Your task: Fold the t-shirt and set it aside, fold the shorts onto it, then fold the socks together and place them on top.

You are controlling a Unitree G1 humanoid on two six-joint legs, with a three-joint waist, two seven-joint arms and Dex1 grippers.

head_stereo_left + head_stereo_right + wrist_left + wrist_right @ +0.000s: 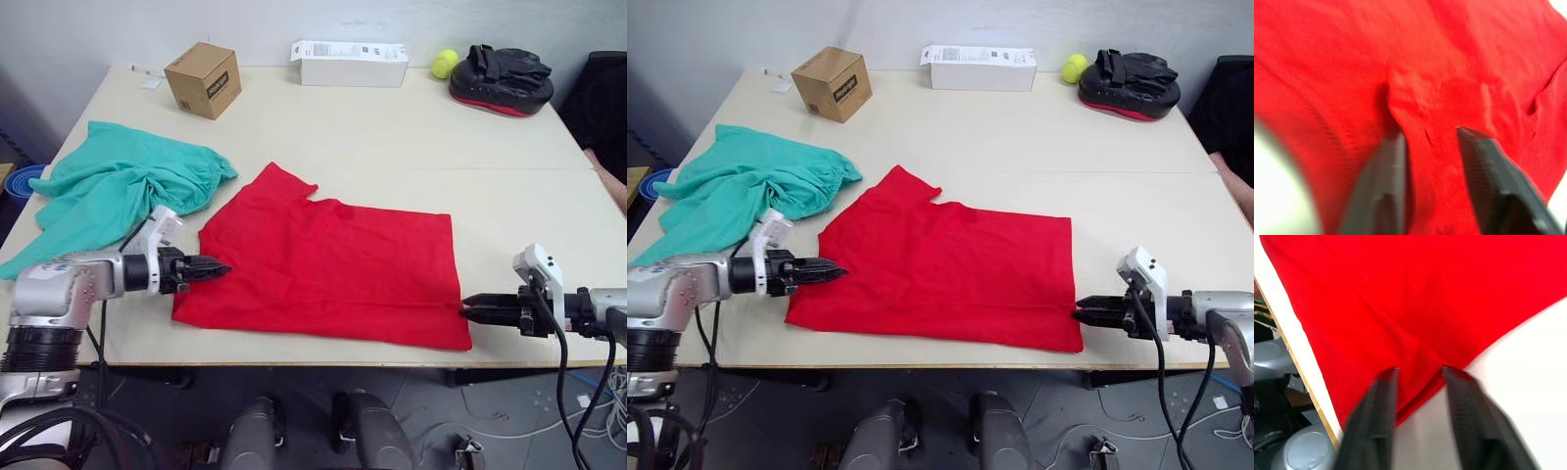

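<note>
Early stage: t-shirt (333, 269) half-folded, both jaws open straddling its near corners; shorts (118, 191) unfolded on the tabletop (392, 137).

Both head views look forward and down from above the near edge of the table (392, 137), taking in its whole surface up to the far edge and wall; they share nearly the same scene, slightly offset sideways. The left wrist view looks along the left gripper (1430, 134), very close over the t-shirt (333, 264) near its left edge. The right wrist view looks along the right gripper (1418, 374), close above the shirt's near right corner and the table's near edge.
</note>
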